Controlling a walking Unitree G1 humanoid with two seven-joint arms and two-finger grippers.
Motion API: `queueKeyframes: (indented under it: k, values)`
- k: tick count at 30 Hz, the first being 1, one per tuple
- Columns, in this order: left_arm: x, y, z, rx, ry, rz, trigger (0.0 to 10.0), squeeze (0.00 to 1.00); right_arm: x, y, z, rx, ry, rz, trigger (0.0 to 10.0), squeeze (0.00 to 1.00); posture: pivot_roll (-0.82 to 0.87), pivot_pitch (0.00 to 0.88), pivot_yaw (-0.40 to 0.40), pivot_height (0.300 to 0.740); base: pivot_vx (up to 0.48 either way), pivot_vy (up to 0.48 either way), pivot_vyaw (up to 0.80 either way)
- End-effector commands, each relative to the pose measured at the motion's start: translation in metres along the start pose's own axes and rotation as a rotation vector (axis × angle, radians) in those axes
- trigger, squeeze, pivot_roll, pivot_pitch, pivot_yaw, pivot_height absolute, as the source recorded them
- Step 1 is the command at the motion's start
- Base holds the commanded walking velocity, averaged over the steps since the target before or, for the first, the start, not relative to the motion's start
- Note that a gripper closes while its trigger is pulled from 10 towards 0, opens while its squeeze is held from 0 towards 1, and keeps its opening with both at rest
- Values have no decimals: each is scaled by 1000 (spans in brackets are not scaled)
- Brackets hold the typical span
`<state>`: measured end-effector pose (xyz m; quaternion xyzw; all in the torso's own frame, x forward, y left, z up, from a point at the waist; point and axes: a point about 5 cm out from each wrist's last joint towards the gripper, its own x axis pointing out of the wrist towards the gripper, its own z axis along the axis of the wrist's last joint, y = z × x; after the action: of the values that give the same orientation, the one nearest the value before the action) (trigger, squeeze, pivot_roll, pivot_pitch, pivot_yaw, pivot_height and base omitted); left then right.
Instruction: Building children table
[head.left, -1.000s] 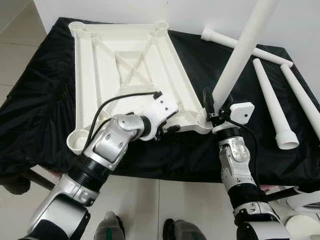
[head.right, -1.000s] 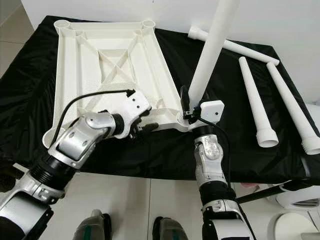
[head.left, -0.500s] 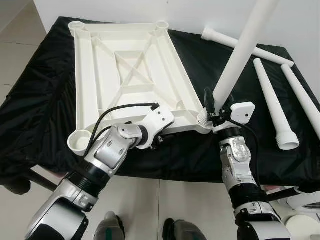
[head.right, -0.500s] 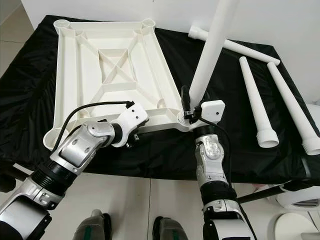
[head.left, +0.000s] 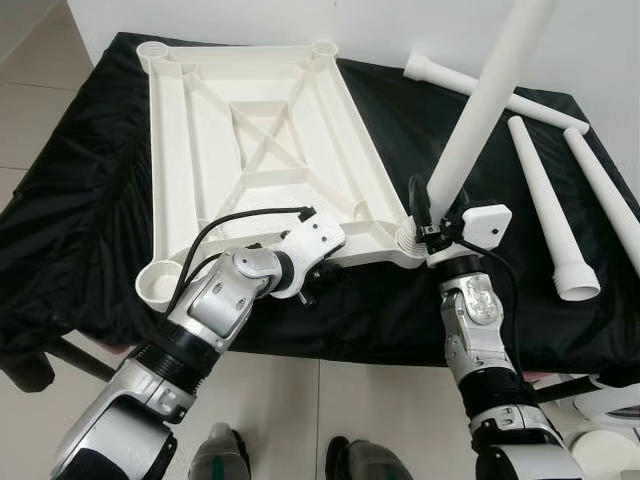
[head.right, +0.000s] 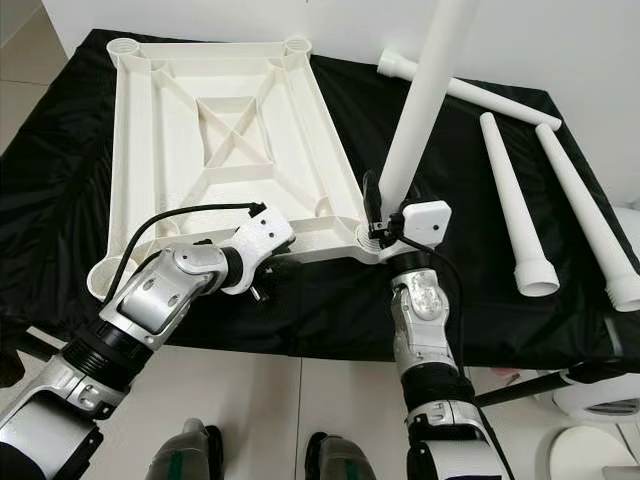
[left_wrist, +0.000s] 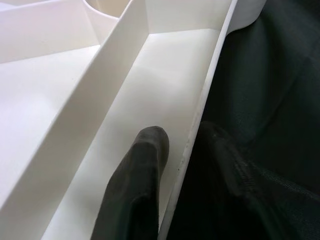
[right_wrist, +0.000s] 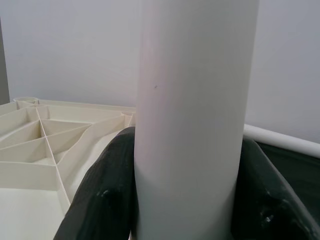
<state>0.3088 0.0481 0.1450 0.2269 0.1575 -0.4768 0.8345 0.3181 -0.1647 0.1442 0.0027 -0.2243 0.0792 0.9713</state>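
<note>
- I'm gripping the white leg (head.left: 478, 115) w/ the right gripper (head.left: 432, 228) — fingers clamped on both sides, leg standing in the tabletop's (head.left: 255, 150) corner socket (head.left: 405, 240), at 4 o'clock of the frame.
- Left gripper (left_wrist: 175, 165) is pinching the tabletop's near rim, at 6 o'clock — one finger (left_wrist: 137, 185) inside the channel, the other outside over the black cloth (head.left: 70, 230).
- Three spare legs (head.left: 545, 200) are lying at 2 o'clock.

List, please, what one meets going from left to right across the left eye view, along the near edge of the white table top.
Empty corner socket → left gripper → upright leg in the right gripper → loose leg.
</note>
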Motion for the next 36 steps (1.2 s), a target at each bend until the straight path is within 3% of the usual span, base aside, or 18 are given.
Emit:
queueKeyframes:
  k: [1,8,9,10,26,36]
  values:
    - [0,-3,0,31,3,-17,0,0,-39,-11,-46,30,295,-69,10000,0,24,130,-42,740,0,0,0]
    - [-1,-3,-1,36,3,-21,0,0,-43,-14,-46,36,294,-89,10000,0,20,133,-46,740,0,0,0]
    - [-1,-3,-1,36,8,-14,6706,0,-44,-15,-46,40,295,-96,10000,0,20,133,-46,740,0,0,0]
    - [0,-2,-1,36,12,-10,10000,0,-45,-16,-46,46,293,-111,10000,0,19,133,-46,740,0,0,0]
    - [-1,-1,0,38,21,-9,10000,0,-52,-16,-47,85,287,-186,10000,0,20,133,-44,740,0,0,0]
    - [-1,0,1,38,17,-9,10000,0,-52,-14,-45,41,278,-175,10000,0,18,129,-46,740,0,0,0]
